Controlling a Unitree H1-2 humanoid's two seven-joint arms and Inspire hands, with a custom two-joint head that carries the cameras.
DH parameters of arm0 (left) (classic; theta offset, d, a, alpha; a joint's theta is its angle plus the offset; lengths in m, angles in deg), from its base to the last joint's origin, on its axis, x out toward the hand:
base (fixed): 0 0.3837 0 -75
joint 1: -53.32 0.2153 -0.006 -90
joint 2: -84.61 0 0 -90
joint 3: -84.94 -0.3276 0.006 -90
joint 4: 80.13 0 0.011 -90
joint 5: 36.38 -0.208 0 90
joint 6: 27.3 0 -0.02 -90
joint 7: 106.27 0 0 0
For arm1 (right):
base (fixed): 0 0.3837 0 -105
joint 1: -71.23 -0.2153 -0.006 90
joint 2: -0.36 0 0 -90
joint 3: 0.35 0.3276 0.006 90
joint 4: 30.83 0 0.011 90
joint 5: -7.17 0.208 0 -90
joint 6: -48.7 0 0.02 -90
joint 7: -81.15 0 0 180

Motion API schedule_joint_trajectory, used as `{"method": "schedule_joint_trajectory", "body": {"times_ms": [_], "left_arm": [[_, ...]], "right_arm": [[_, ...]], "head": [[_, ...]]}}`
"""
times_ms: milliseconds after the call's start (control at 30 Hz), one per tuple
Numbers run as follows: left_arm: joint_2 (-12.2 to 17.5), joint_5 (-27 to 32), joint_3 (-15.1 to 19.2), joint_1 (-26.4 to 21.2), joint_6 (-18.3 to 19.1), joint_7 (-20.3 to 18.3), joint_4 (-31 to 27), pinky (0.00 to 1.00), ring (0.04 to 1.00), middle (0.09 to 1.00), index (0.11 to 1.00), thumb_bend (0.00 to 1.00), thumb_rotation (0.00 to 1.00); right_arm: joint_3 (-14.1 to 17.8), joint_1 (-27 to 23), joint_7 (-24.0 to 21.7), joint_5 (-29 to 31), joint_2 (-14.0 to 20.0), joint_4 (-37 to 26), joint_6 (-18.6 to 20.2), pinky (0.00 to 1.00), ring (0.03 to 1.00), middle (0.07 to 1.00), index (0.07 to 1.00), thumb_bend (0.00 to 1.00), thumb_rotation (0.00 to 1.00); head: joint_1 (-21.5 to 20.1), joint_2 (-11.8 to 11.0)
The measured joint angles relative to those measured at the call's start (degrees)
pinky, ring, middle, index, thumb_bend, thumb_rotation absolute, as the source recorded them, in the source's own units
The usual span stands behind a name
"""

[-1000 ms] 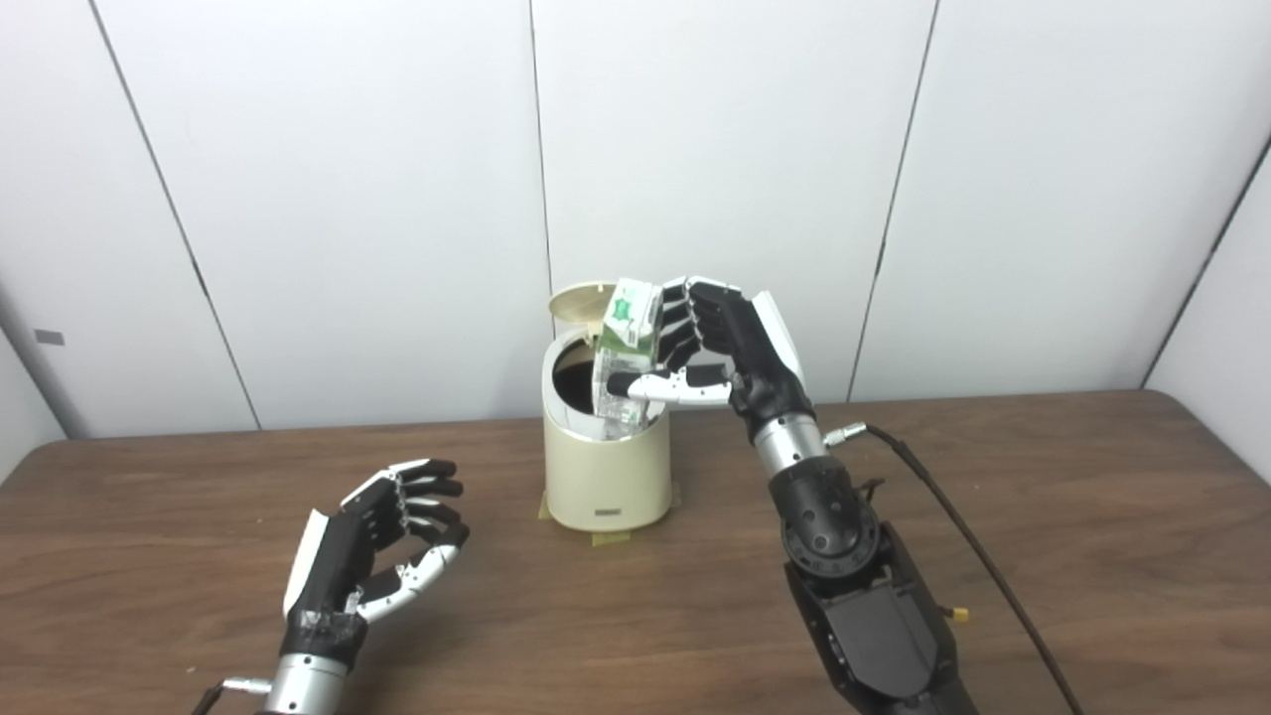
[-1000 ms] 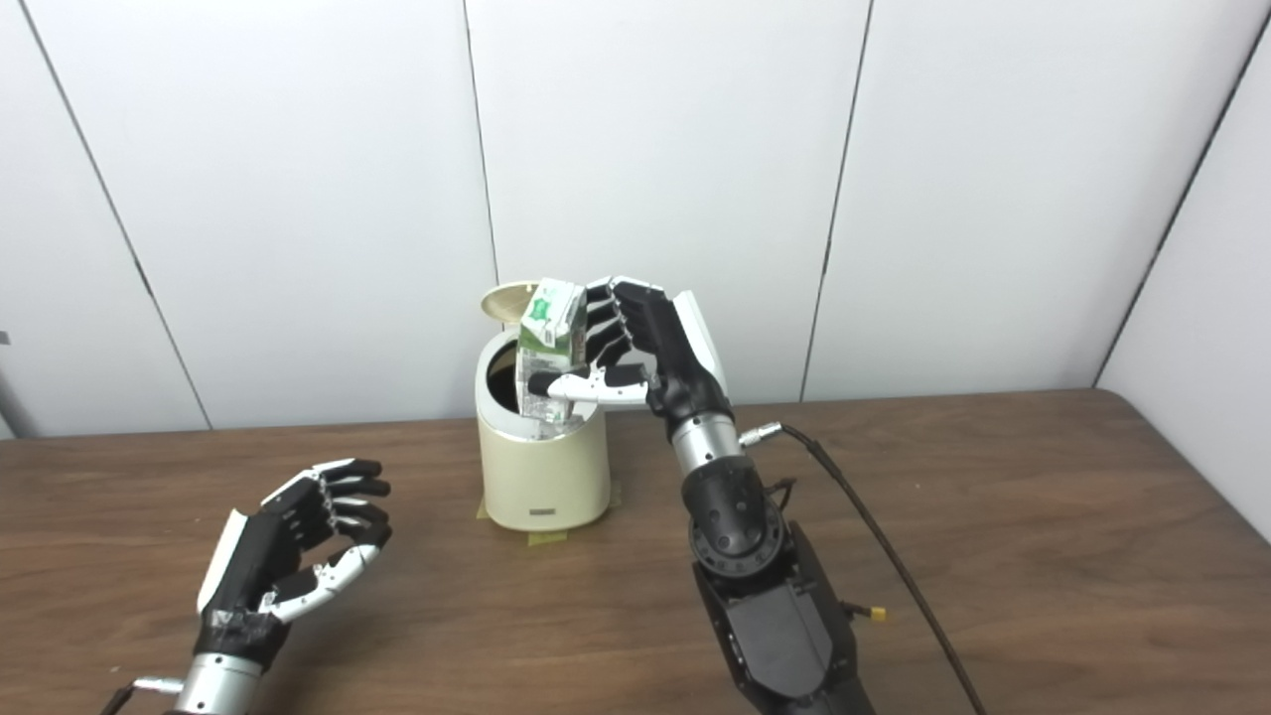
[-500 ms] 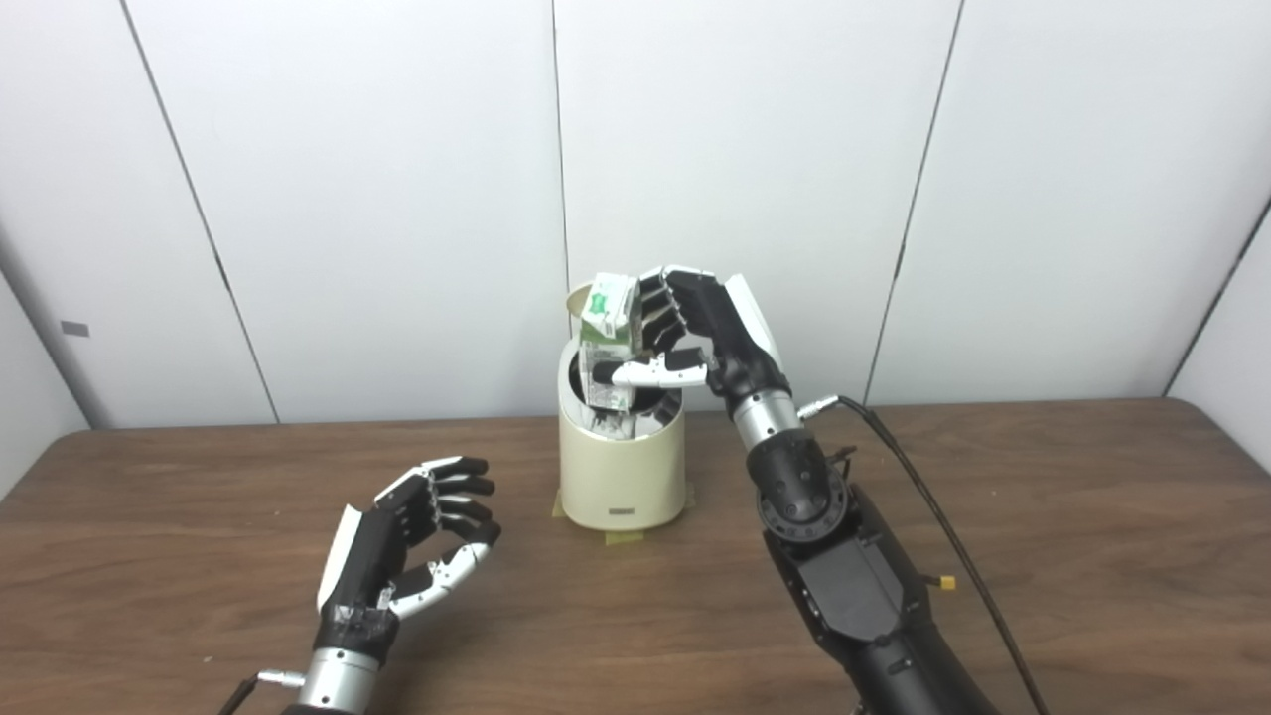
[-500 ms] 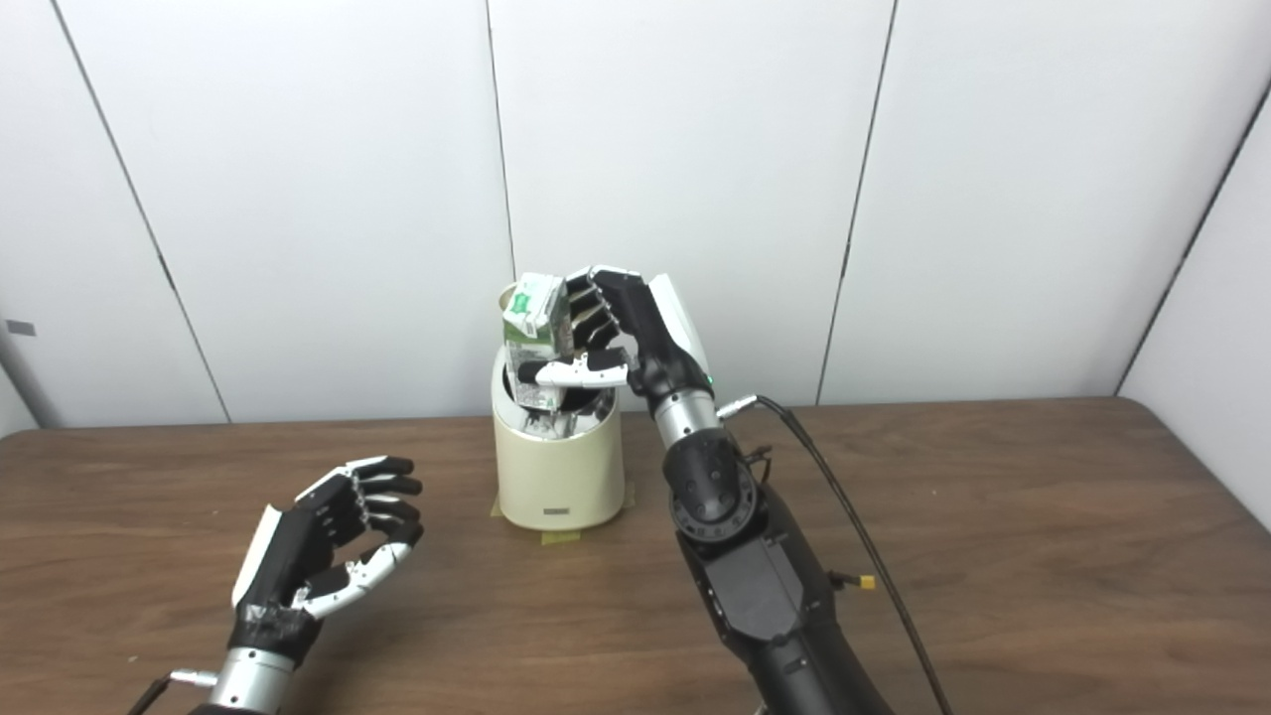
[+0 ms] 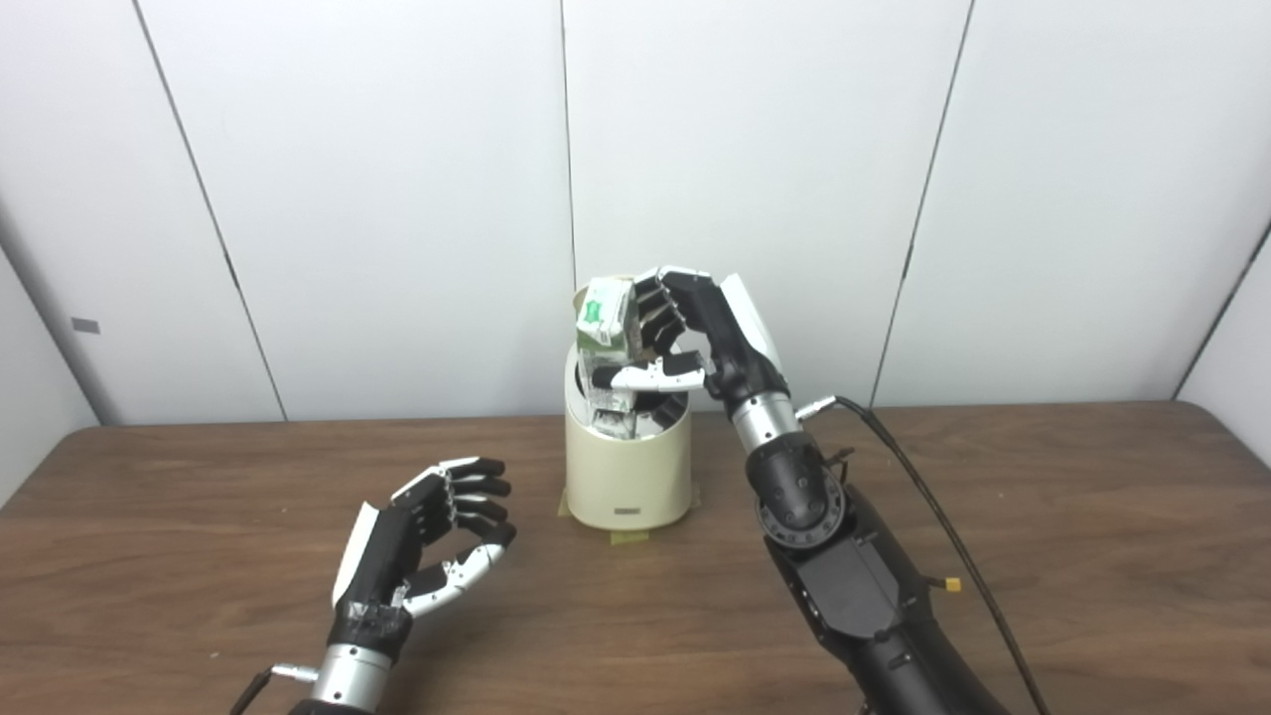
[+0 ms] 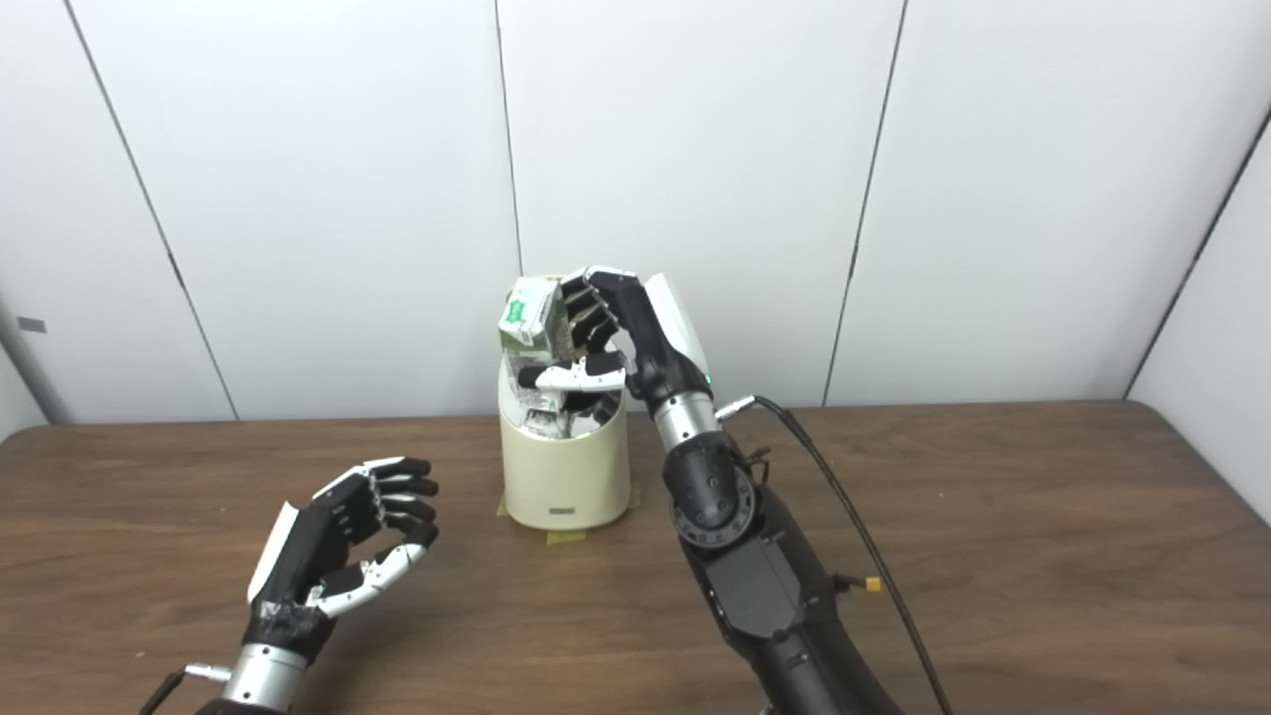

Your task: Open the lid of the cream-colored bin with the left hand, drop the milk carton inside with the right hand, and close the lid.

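The cream-colored bin (image 5: 628, 475) stands at the back middle of the brown table, its lid swung up behind and mostly hidden by the carton. My right hand (image 5: 695, 333) is shut on the green-and-white milk carton (image 5: 605, 333), holding it upright right over the bin's open mouth, its lower end at the rim. Inside the bin the carton's reflection shows on the shiny wall. My left hand (image 5: 427, 541) hovers over the table to the front left of the bin, fingers curled apart and holding nothing.
Bits of tape (image 5: 628, 537) stick out under the bin's base. A black cable (image 5: 923, 497) runs from my right wrist across the table toward the front right. White wall panels stand close behind the bin.
The camera has shifted, moving the whole scene in the picture. My right hand has carried the carton a little to the left over the bin's opening. The left hand stays as before.
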Motion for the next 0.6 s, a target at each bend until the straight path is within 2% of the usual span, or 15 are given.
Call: {"method": "schedule_joint_trajectory", "body": {"times_ms": [600], "left_arm": [[0.2, 0.6, 0.0, 0.5, 0.0, -0.1, -0.7, 0.52, 0.584, 0.657, 0.688, 0.50, 0.00]], "right_arm": [[-0.1, -0.6, 1.7, -2.4, 1.6, 4.1, -5.7, 0.36, 0.431, 0.488, 0.515, 0.50, 0.00]], "head": [[0.2, 0.4]]}}
